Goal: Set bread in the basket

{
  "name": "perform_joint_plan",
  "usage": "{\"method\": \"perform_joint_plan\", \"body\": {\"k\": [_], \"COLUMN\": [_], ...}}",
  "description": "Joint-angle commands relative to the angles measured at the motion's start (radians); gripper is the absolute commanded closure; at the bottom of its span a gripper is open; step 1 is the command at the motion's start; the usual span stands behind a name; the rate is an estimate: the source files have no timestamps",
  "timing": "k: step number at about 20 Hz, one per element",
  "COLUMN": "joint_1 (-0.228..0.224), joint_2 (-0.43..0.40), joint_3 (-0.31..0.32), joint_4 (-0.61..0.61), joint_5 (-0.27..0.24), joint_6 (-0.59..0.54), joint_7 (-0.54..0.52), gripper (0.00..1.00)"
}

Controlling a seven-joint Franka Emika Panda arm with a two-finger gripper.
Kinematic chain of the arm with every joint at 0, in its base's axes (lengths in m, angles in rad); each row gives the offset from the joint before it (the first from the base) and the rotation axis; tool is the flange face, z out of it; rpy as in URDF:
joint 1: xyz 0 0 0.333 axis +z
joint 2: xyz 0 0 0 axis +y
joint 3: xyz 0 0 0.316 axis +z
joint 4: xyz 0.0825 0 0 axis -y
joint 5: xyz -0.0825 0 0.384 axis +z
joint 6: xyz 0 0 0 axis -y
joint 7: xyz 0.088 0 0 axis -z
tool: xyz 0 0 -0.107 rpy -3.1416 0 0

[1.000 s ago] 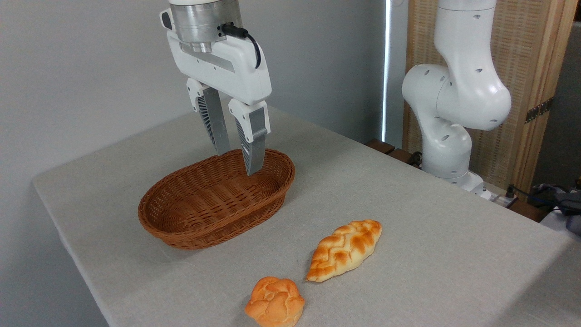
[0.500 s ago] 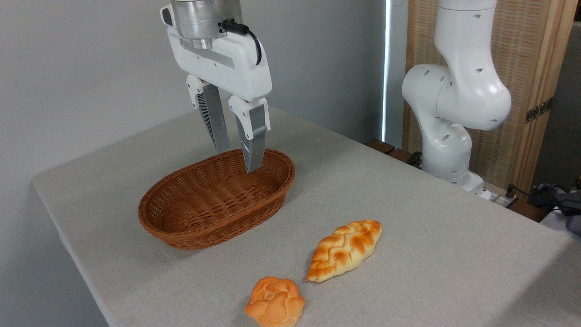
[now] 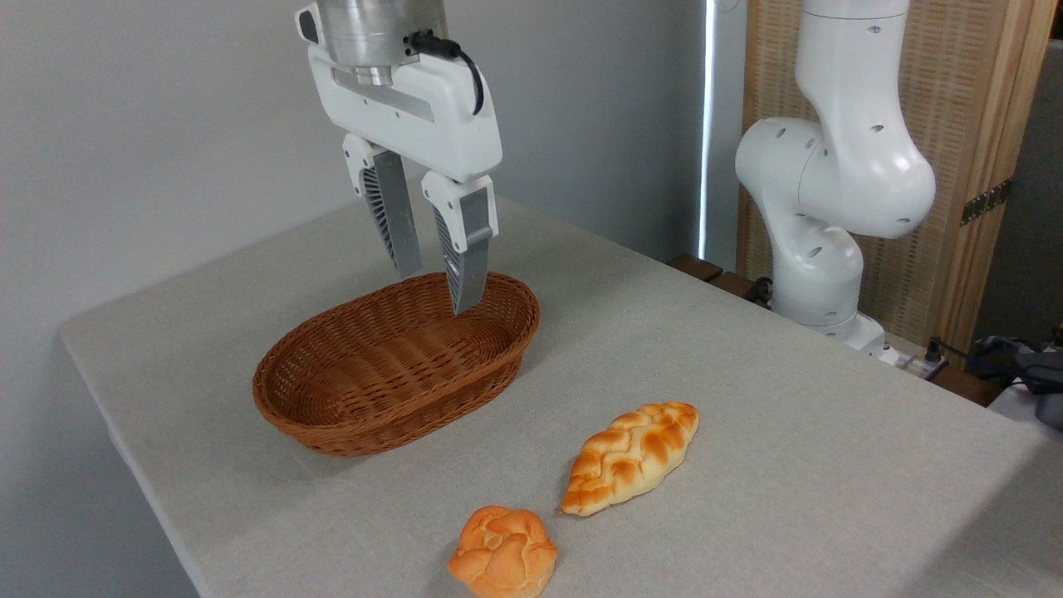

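1. We see the gripper (image 3: 438,291) hanging above the far end of the basket (image 3: 349,423), its two ribbed fingers (image 3: 467,257) pointing down with their tips in front of the basket's far rim in this view; whether they dip below the rim line we cannot tell.

2. The jaws stand parted with a clear gap between them, and nothing is held — the hand is empty.

3. The basket is an oval of reddish-brown wicker, shallow with a flared rim, sitting on the table (image 3: 747,399) towards its left and far side. We see only bare weave inside it.

4. The bread (image 3: 629,457) — the long braided loaf with pointed ends, golden yellow with browned ridges — lies flat on the cloth to the right of and nearer than the basket, well apart from it and from the gripper. Its long axis runs diagonally, the far tip pointing up and right, the near tip down and left.

5. A smaller round knotted bun (image 3: 502,552) rests just beside the loaf's near tip, close to the table's front edge; the two look narrowly apart, not touching.

6. The table is covered in a pale grey cloth.

7. Behind the table's right side we see the white arm (image 3: 830,191) rising from its base, in front of a woven wooden-framed panel (image 3: 972,124); a grey wall (image 3: 166,124) fills the left background.
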State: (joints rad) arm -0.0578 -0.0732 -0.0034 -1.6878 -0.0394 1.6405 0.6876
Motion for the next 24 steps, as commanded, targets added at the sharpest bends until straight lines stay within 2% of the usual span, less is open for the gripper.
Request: {"method": "perform_joint_plan", "body": {"k": [1, 6, 11, 12, 14, 16, 19, 22, 24], "joint_1": [0.000, -0.002, 0.000, 0.000, -0.002, -0.002, -0.002, -0.025, -0.033], "joint_2": [-0.079, -0.194, -0.376, -0.401, -0.439, -0.482, -0.517, -0.571, -0.583], "joint_3": [0.029, 0.039, 0.052, 0.054, 0.069, 0.080, 0.153, 0.259, 0.264], "joint_4": [-0.079, -0.219, -0.432, -0.461, -0.512, -0.567, -0.613, -0.703, -0.756], "joint_5": [-0.005, -0.002, 0.000, 0.009, 0.085, 0.105, 0.108, 0.138, 0.142], "joint_6": [0.007, 0.015, 0.088, 0.088, 0.088, 0.093, 0.114, 0.215, 0.239], "joint_7": [0.003, 0.013, 0.018, 0.018, 0.018, 0.020, 0.041, 0.114, 0.125], "gripper": [0.00, 0.00, 0.00, 0.00, 0.00, 0.00, 0.00, 0.00, 0.00]}}
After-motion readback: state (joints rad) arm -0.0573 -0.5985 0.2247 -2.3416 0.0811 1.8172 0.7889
